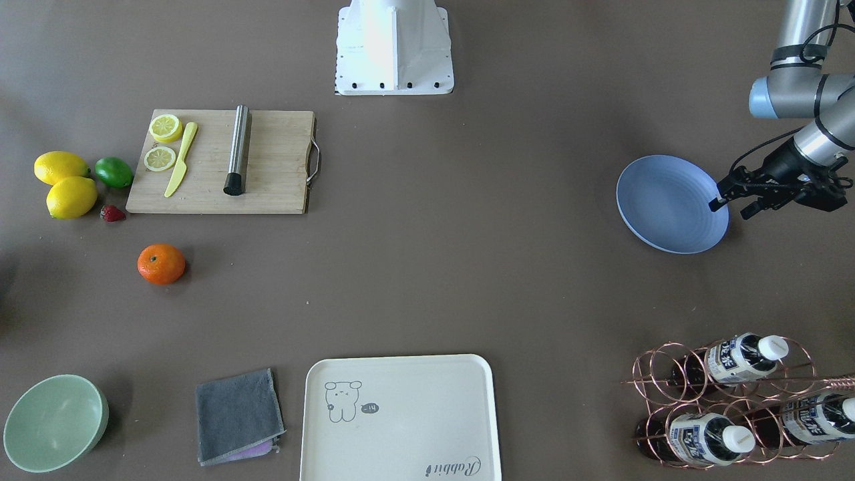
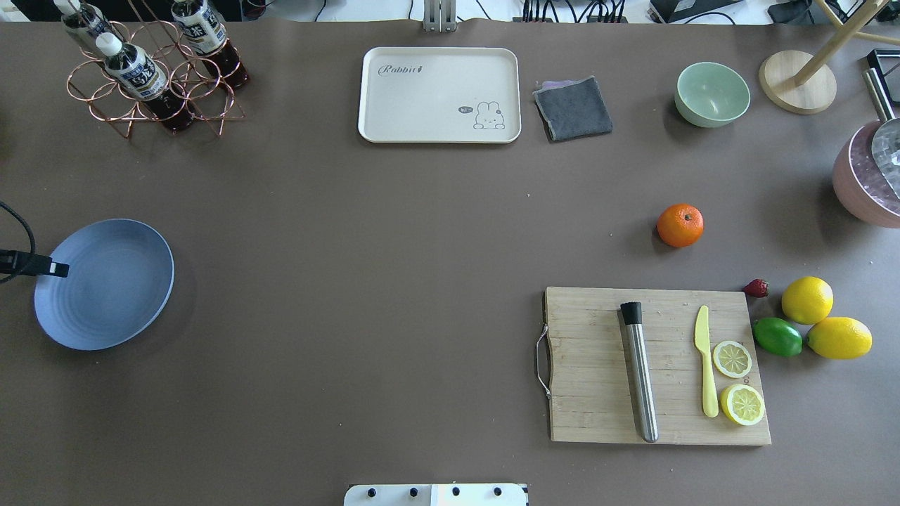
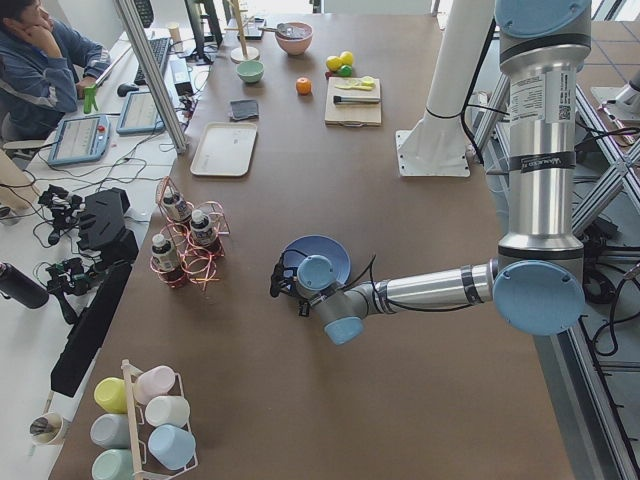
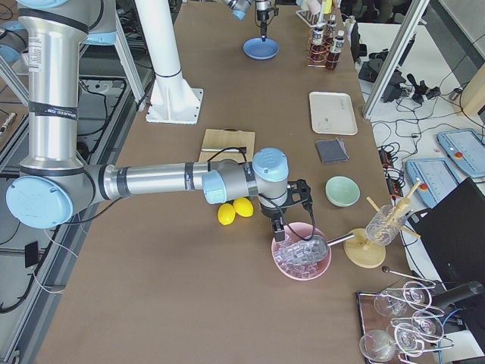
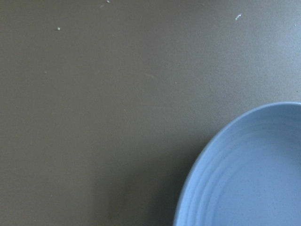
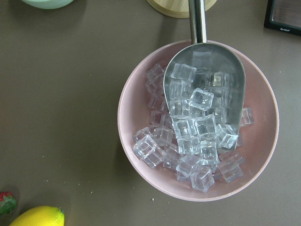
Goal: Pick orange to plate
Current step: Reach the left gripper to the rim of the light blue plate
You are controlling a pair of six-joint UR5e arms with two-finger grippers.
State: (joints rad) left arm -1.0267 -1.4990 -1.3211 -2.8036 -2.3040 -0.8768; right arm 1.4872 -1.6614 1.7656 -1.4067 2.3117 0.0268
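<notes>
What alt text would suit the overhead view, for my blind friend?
A small round bright-orange fruit sits alone on a brown table, far right of an empty round pale-blue plate at the left edge. Near the fruit lies a wooden cutting board bearing lemon slices and a yellow knife.

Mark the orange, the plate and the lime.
orange [image 2: 680, 225], overhead view, middle of its peel.
plate [image 2: 105, 284], overhead view, bare centre of the dish.
lime [image 2: 778, 336], overhead view, middle of its green skin.
</notes>
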